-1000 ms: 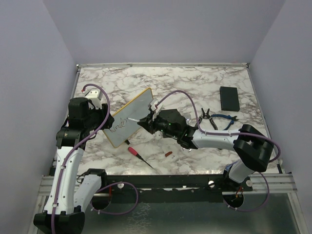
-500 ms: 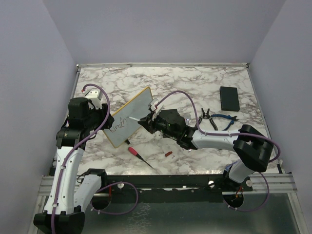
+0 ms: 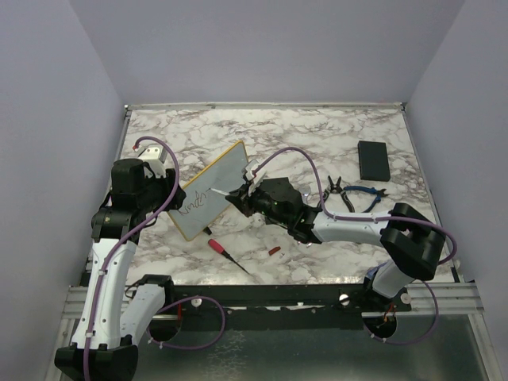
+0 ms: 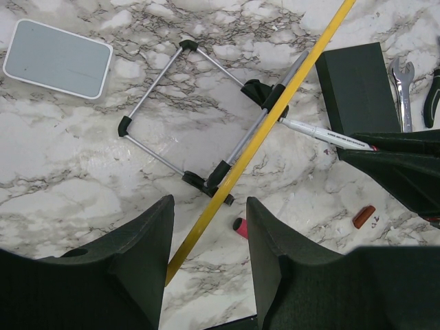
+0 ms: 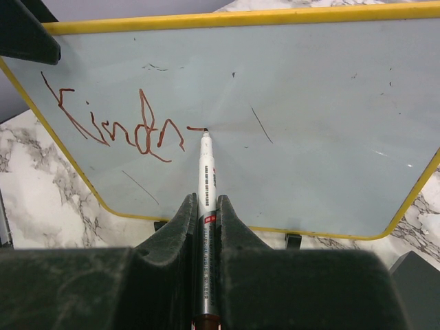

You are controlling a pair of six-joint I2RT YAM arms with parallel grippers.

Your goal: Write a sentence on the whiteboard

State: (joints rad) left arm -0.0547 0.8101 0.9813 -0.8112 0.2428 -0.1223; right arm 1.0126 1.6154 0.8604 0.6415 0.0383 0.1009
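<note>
The whiteboard (image 3: pixel 213 187) leans tilted on a wire stand (image 4: pixel 158 103); its yellow frame (image 4: pixel 275 110) shows edge-on in the left wrist view. Red-brown cursive letters (image 5: pixel 113 127), the start of the sentence, run across the left part of its pale face (image 5: pixel 309 124). My right gripper (image 5: pixel 205 201) is shut on a white marker (image 5: pixel 206 175), whose tip touches the board just right of the last letter, at the end of a short dash. My left gripper (image 4: pixel 210 206) is open, with the board's top edge between its fingers, close to the left one.
A black slab (image 3: pixel 373 159) lies at the back right, with blue-handled pliers (image 3: pixel 361 197) and a black clip (image 3: pixel 334 186) nearer. A red-handled screwdriver (image 3: pixel 222 250) and a small red cap (image 3: pixel 274 250) lie in front of the board. A grey white-rimmed pad (image 4: pixel 58 58) lies behind it.
The marker tip has crept a little to the right along the board, leaving a short dash after the letters. The left arm and the board have stayed put.
</note>
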